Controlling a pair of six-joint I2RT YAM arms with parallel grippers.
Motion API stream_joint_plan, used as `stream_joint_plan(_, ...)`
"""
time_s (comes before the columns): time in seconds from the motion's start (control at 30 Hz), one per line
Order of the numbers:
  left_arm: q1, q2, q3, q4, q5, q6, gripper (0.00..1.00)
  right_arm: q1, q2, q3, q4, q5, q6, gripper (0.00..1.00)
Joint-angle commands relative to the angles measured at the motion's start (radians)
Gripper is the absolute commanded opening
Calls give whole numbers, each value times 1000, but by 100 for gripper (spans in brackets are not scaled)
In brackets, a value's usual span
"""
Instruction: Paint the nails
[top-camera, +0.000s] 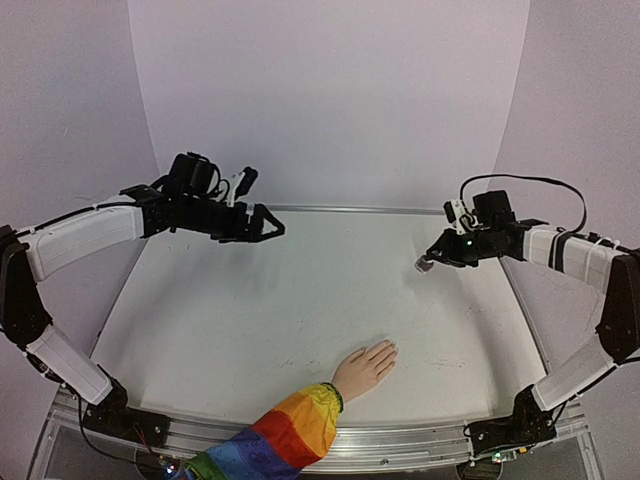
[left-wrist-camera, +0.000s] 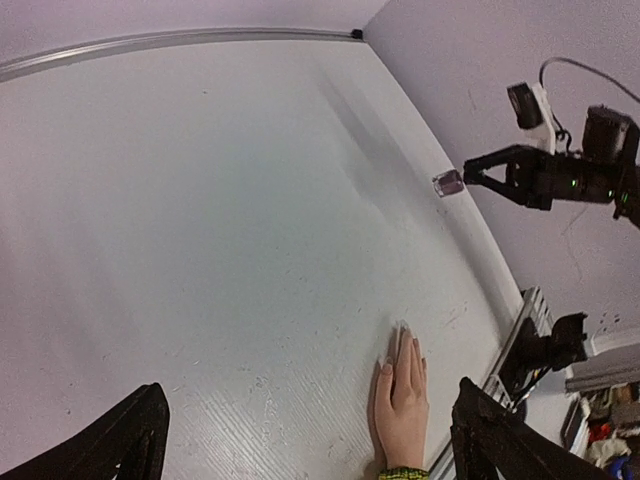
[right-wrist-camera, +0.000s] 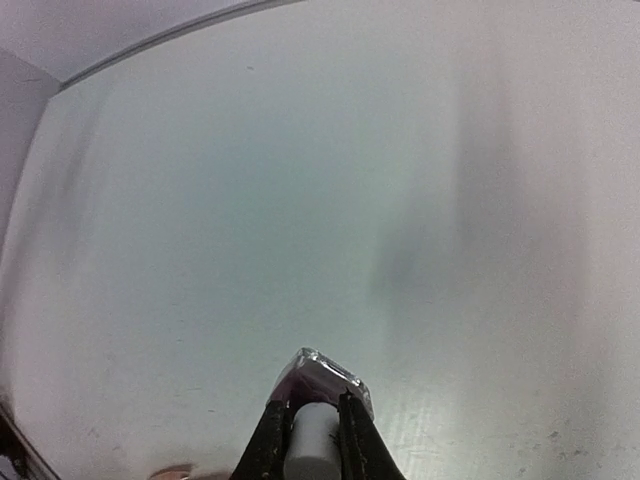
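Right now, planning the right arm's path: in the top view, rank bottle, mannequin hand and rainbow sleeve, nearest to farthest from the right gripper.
1. bottle, clamped in the right gripper, right side.
2. mannequin hand, lying flat, near middle.
3. rainbow sleeve, at the near edge, farther left.

No readable txt, labels, brands or nos. in any view. Small bottle (left-wrist-camera: 449, 183): too small & blurred to make out a label. Clutter (left-wrist-camera: 608, 418) at btm-right of left wrist view: too small to read.
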Motion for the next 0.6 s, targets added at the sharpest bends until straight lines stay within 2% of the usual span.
stream_joint_plan(0.0,-154,12,73,81,-173,166,99,90,-77,-40,178,-249,67,0)
stream_joint_plan(0.07,-222,25,59,121,-226,240,100,143,-79,-27,196,-241,88,0)
stream_joint_plan(0.17,-278,53,47,160,-198,320,99,223,-64,18,195,-238,89,0)
stream_joint_plan(0.33,-307,107,58,164,-21,393,97,300,-37,80,199,-338,79,0)
stream_joint_plan(0.57,-341,128,50,172,-6,443,88,364,-7,128,203,-397,89,0)
